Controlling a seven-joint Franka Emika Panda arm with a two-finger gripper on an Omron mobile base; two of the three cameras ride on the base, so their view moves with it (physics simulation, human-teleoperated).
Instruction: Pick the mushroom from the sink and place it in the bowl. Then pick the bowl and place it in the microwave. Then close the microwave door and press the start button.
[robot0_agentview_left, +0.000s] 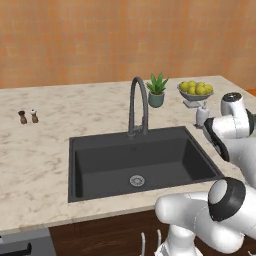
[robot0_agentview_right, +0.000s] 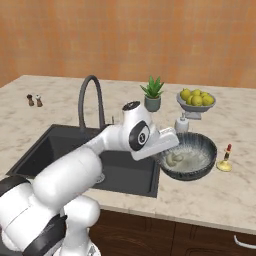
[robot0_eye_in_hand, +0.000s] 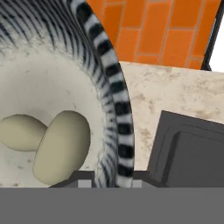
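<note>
Mushroom (robot0_eye_in_hand: 57, 146) already lay inside the bowl (robot0_agentview_right: 188, 156), which sat on the counter just right of the sink (robot0_agentview_left: 140, 162). Gripper (robot0_eye_in_hand: 106, 177) straddled the bowl's rim, 1 finger each side; clenched or released, cannot tell. To lift well, pinch the rim firmly and keep the bowl level. Fingertips were in view near the frame bottom.

The beige speckled marble countertop (robot0_agentview_right: 220, 195) carries a dark-rimmed bowl (robot0_agentview_right: 202, 170), grey pedestal fruit bowl (robot0_agentview_right: 195, 111), potted green plant (robot0_agentview_right: 152, 97), white dispenser bottle (robot0_agentview_right: 181, 124), two small shakers (robot0_agentview_left: 28, 117) and a red-tipped lipstick-like item (robot0_agentview_right: 226, 159).
</note>
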